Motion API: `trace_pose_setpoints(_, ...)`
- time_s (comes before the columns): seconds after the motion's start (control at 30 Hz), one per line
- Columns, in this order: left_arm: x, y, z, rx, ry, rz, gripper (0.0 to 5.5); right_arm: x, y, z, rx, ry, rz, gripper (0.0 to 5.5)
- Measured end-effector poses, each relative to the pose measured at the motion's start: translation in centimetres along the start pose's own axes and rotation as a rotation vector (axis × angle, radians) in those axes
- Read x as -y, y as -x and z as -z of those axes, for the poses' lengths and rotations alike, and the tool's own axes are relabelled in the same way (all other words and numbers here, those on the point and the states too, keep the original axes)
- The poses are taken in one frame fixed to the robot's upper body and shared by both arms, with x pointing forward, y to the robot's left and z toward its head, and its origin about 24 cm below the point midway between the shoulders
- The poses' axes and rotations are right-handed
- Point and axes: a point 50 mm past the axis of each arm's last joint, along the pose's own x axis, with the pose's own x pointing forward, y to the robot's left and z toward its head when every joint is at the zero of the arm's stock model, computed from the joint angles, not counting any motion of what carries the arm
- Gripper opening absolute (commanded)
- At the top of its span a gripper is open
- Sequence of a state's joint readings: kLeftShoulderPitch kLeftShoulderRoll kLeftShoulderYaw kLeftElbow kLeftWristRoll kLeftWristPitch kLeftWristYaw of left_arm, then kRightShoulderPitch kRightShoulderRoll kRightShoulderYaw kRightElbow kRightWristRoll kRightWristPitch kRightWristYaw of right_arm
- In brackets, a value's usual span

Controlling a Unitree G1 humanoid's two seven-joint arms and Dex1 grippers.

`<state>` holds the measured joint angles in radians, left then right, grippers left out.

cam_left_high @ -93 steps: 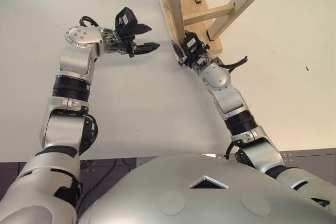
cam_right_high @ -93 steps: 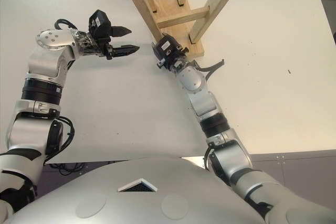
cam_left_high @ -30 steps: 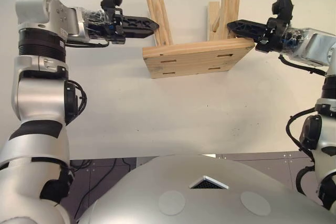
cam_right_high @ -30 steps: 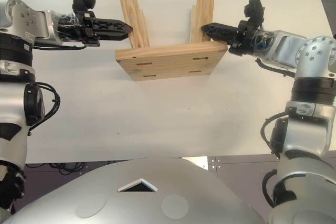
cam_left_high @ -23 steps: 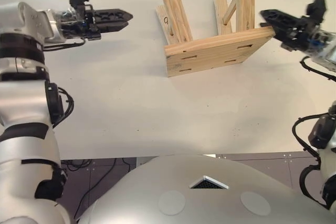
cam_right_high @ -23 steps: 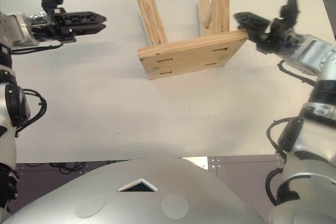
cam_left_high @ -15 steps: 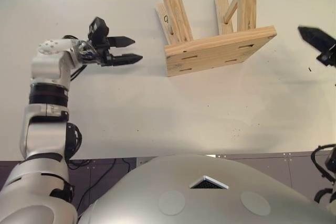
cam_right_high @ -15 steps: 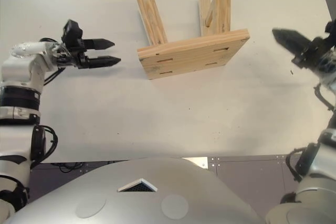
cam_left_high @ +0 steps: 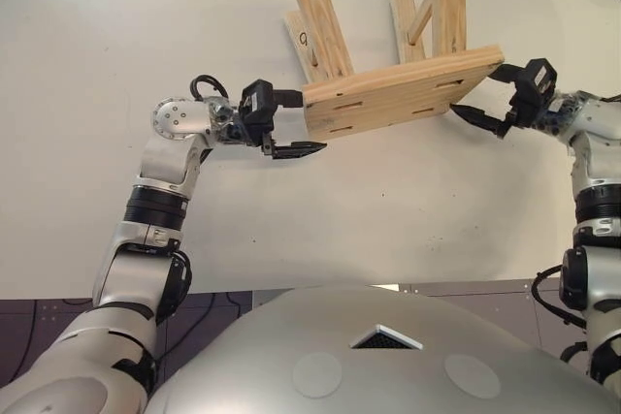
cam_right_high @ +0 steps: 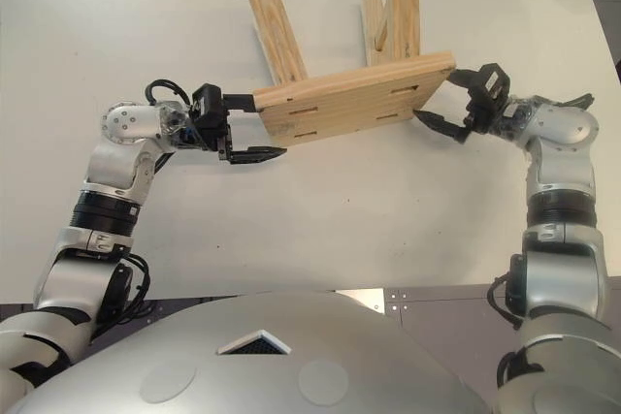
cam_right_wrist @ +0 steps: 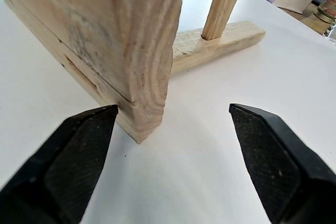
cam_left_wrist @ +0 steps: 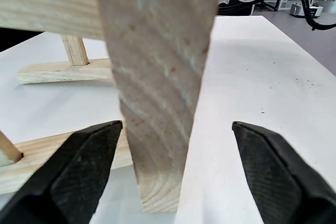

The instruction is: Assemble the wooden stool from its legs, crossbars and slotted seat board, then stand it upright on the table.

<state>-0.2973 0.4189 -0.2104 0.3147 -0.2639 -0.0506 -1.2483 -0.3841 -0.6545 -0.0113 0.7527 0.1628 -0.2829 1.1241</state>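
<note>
Pine seat board (cam_left_high: 403, 91): rests on one long edge on the tabletop (cam_left_high: 146, 36); the stool lies on its side, legs (cam_left_high: 320, 16) pointing away from the robot.
Left end effector (cam_left_high: 313, 121): fingers spread wide, straddling the board's left end, gripping nothing.
Right end effector (cam_left_high: 473, 91): likewise spread around the board's right corner, holding nothing yet.
Change: half a second ago both arms hung well clear of the board; now they bracket it.
Meaning: assembly looks finished, and a two-sided pinch to tip the stool upright seems next.
</note>
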Motion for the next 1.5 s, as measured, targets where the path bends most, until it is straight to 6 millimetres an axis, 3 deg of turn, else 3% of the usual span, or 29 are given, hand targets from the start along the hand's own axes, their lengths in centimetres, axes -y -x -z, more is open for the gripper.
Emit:
trace_pose_setpoints(0.37,-1.8,0.1,-1.0,-0.004,-0.019,-0.017,1.60,-1.4,-1.7,-2.2,0.052,-0.006,-0.266,1.94)
trace_pose_setpoints(0.67,-3.0,3.5,-1.3,-0.119,-0.056,0.093,1.32,-3.7,-2.6,-2.6,0.130,-0.094,-0.345,1.62)
trace_pose_setpoints(0.83,-4.2,4.3,-4.8,-0.047,0.121,0.101,1.33,-3.0,-1.4,-4.9,0.264,-0.301,-0.318,1.62)
trace_pose_setpoints(1.0,-7.0,4.1,-10.3,0.132,0.434,0.093,1.30,0.2,-0.8,-8.5,0.484,-0.621,-0.258,1.63)
trace_pose_setpoints(1.1,-8.9,2.9,-13.3,0.256,0.700,0.047,1.30,3.8,-0.8,-12.7,0.590,-0.776,-0.147,1.63)
trace_pose_setpoints(1.23,-10.5,0.9,-14.6,0.377,0.913,-0.031,1.30,6.7,-1.8,-15.2,0.606,-0.911,0.025,1.64)
trace_pose_setpoints(1.3,-11.5,-0.4,-15.3,0.404,1.000,-0.132,1.30,8.6,-2.2,-16.8,0.641,-1.012,0.189,1.25)
trace_pose_setpoints(1.4,-13.2,-1.9,-16.0,0.530,1.206,-0.341,1.30,12.0,-1.1,-19.8,0.738,-1.201,0.482,0.65)
trace_pose_setpoints(1.5,-14.2,-3.1,-14.7,0.689,1.471,-0.506,1.30,13.1,-1.4,-20.0,0.748,-1.393,0.710,0.18)
